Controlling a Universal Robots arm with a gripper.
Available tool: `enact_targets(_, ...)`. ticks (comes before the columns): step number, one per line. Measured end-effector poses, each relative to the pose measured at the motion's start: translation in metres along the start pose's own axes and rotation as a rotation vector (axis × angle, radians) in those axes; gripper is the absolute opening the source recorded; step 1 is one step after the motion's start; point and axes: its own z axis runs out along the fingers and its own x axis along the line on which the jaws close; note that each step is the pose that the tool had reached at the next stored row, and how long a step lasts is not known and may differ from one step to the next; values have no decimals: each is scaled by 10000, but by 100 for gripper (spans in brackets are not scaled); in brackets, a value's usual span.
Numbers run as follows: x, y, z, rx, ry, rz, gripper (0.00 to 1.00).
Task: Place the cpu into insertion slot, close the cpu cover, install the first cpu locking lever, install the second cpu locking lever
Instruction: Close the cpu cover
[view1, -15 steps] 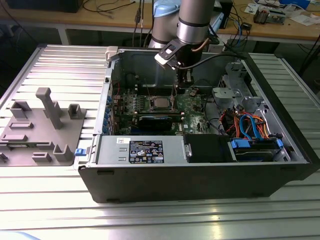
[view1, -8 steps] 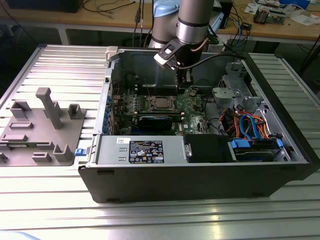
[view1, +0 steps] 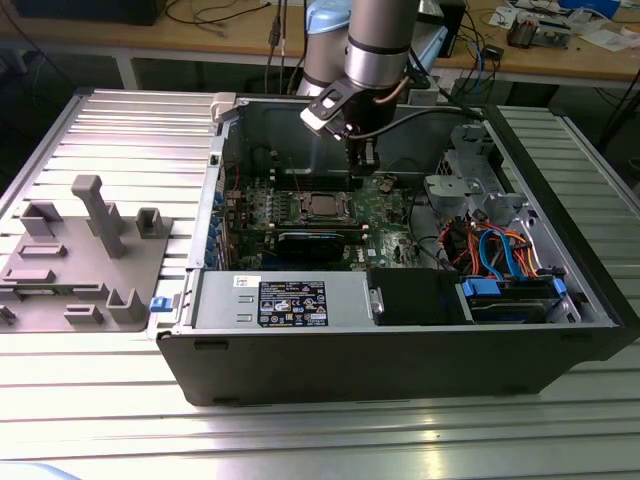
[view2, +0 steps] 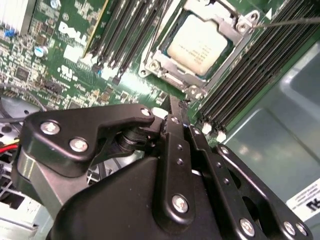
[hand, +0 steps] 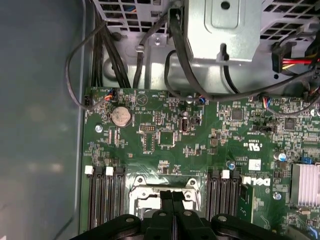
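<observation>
My arm is silver-grey with a pale blue joint cap; my gripper is matte black, dotted with silver screws.

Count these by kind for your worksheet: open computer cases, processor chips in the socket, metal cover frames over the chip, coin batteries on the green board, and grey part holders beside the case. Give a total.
Open computer case: 1
Processor chip: 1
Metal cover frame: 1
Coin battery: 1
Grey part holder: 1
Total: 5
</observation>
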Motion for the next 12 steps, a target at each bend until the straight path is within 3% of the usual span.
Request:
enact_targets(7, 6, -108, 20, 34, 3, -2, 11)
enact_targets(12, 18, -306, 98, 52, 3, -4, 11)
